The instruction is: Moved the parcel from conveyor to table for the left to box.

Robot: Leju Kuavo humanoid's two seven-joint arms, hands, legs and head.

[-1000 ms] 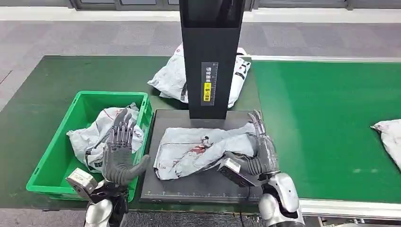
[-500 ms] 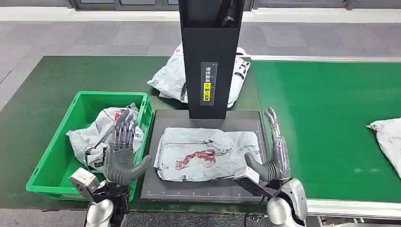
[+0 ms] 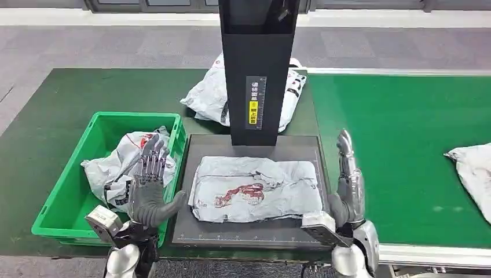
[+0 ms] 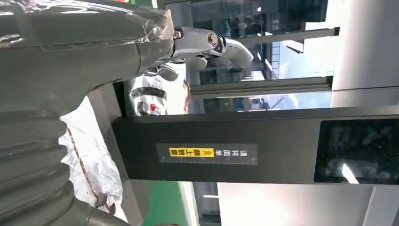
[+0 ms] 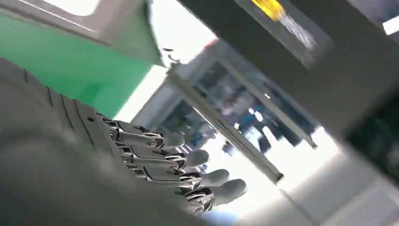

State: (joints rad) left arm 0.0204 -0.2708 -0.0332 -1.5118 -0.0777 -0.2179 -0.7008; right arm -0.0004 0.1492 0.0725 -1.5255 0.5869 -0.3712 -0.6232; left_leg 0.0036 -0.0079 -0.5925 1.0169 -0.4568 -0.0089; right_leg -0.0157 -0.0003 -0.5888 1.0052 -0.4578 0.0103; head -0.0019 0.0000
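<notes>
The parcel (image 3: 257, 188) lies flat on the black scan plate (image 3: 243, 234) at the foot of the dark post (image 3: 257, 69), between my two hands, and I read it as a soft poly mailer: crumpled grey-white film with a red mark, light by the look of it, limp, and probably slick, so it will likely sag and fold if I lift it from one corner. I'd take it across a broad stretch near an edge, fingers under and thumb on top, bunching the film so there is something to pinch. My right hand (image 3: 347, 185) stands just beside the parcel's right edge, fingers straight and upright, holding nothing and apart from the bag as far as I can tell; the right wrist view shows the same straight fingers (image 5: 188, 179) with nothing between them. My left hand (image 3: 149, 185) is raised, spread, with the thumb out toward the plate, also empty, over the near corner of the green bin (image 3: 58, 220), which already holds another bag (image 3: 113, 168). More bags lie behind the post (image 3: 208, 95) and on the belt (image 3: 472, 174) to the right.
</notes>
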